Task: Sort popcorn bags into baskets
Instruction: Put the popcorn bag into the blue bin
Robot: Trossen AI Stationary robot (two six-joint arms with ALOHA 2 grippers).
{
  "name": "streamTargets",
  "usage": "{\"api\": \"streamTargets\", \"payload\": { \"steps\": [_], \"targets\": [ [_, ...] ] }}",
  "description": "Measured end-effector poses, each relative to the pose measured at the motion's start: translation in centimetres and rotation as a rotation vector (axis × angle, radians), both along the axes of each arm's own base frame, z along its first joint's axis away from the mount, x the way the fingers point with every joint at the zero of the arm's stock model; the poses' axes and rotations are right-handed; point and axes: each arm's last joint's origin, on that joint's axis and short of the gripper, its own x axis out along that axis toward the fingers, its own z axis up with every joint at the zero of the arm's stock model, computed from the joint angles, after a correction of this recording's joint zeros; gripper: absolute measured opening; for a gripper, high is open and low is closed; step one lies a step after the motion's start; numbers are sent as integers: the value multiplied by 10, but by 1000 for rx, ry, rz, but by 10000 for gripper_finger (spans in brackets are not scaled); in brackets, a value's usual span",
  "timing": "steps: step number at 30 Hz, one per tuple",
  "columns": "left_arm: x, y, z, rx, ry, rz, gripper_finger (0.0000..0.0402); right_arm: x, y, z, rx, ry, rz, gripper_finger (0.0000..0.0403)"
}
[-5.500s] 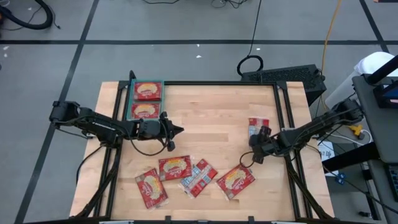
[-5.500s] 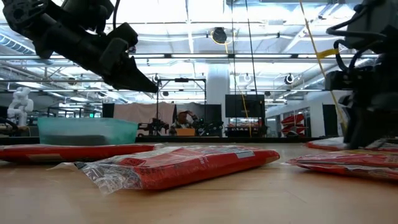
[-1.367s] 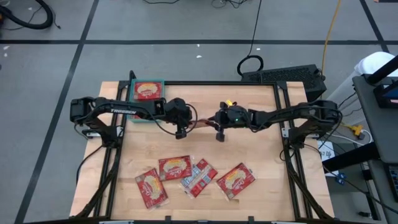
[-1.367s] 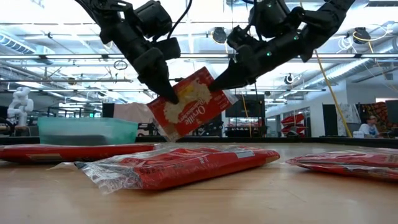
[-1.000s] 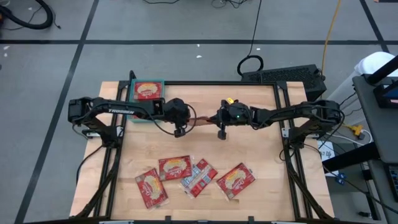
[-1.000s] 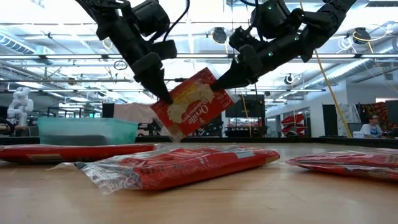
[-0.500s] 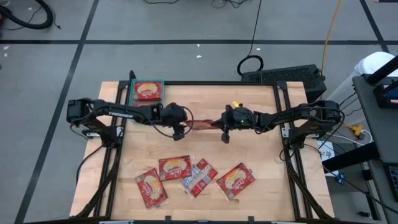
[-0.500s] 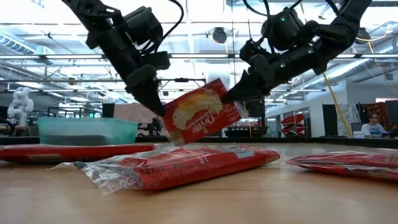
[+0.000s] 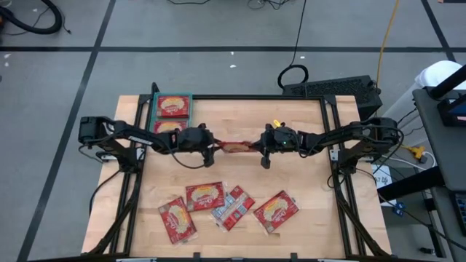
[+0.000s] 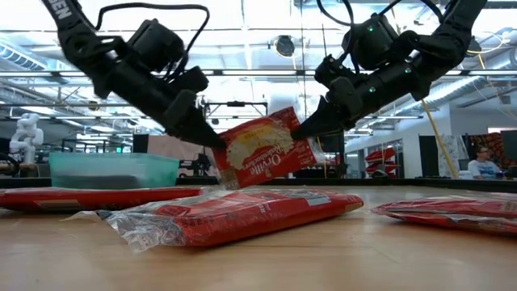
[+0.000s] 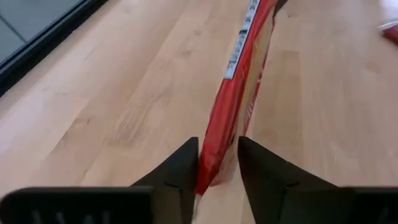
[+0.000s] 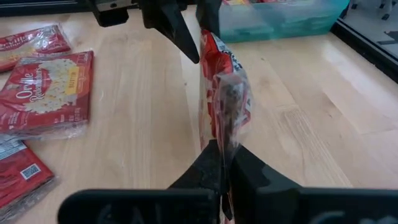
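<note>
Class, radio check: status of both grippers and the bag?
Right gripper shut on bag, midair. Left gripper straddles its other edge. Basket behind left arm.

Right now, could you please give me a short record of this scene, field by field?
held bag: one popcorn bag in the air above the table's middle, on edge
right gripper: shut on one end of the held bag
left gripper: fingers on either side of the bag's other end
basket: teal tray at the far left corner, two bags inside
loose bags: four flat near the front edge
</note>
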Motion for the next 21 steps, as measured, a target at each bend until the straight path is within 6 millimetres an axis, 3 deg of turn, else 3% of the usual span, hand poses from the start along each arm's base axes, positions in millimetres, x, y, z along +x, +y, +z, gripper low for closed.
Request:
{"api": "streamTargets", "payload": {
  "steps": [6, 10, 15, 21],
  "targets": [
    [-5, 1, -3, 11, -50, -56, 16, 0, 0, 0, -6, 0, 1, 2],
    [-8, 7, 6, -5, -54, -74, 12, 1, -1, 2, -14, -26, -4, 3],
    [-26, 17, 53, -32, 18, -94, 6, 2, -1, 7, -64, -60, -35, 46],
    [-74, 21, 122, 3, 182, -23, 6, 3, -3, 9, -110, -76, -76, 114]
  ]
}}
